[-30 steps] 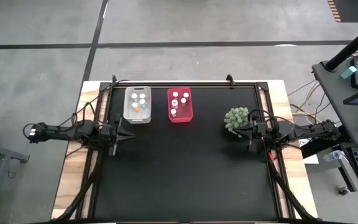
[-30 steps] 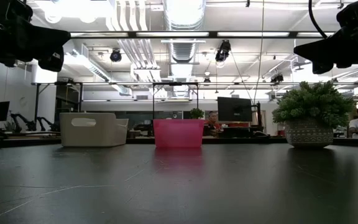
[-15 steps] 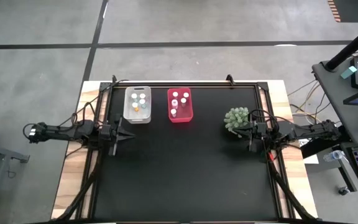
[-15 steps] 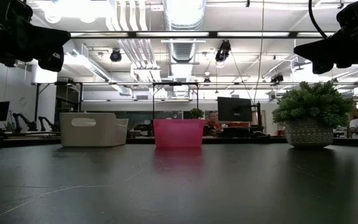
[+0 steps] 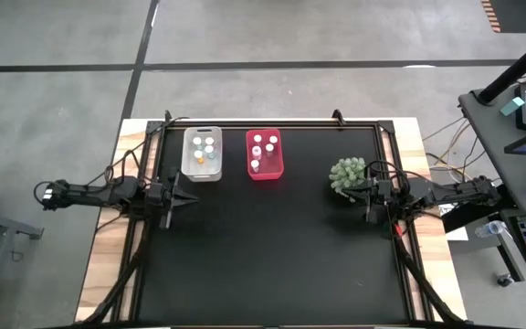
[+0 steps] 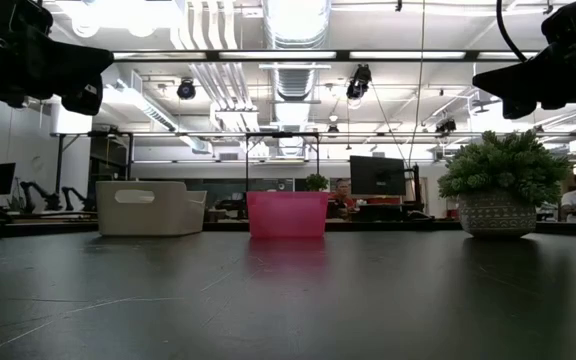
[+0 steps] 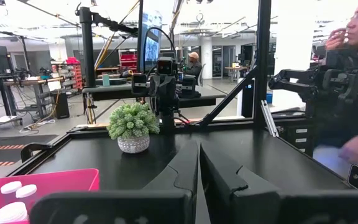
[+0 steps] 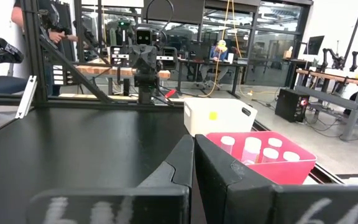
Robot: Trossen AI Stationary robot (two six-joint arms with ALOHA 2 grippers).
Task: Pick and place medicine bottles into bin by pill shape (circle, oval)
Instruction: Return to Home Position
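The black bench (image 5: 272, 247) carries a white bin (image 5: 203, 175) and a red bin (image 5: 265, 175) side by side near its back edge, with a plant (image 5: 347, 174) off to their right. The left end effector (image 7: 199, 148) and the right end effector (image 8: 194, 142) hover at opposite sides of the bench, fingers closed and empty. White-capped bottles (image 5: 257, 139) stand inside both bins.

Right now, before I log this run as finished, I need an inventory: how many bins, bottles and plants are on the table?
White bin: 1
Red bin: 1
Bottles: 10, 5 per bin
Plant: 1
Total: 13
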